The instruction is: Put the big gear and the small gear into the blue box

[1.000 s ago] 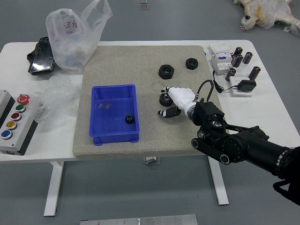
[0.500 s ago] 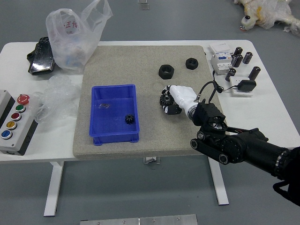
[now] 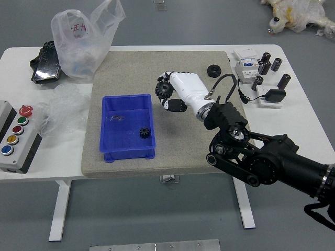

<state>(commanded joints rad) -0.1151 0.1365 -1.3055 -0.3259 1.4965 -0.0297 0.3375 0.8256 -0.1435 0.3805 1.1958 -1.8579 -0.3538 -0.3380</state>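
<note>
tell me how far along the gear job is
About half done. The small gear already lies in the blue box. The big gear is in the right hand, by the box's far right corner but not yet inside. What looks left is to bring it over the box and let go.

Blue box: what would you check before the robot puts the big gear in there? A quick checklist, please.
1. Big gear gripped by the right hand: ok, it is at the fingertips.
2. Small gear already inside the blue box: ok, it lies toward the right side.
3. Free room in the box for the big gear: ok, much of its floor is bare.
4. Big gear over the box: not ok, it is beyond the right wall, near the far right corner.
5. Big gear high enough to pass over the wall: cannot tell from this one view.
</note>
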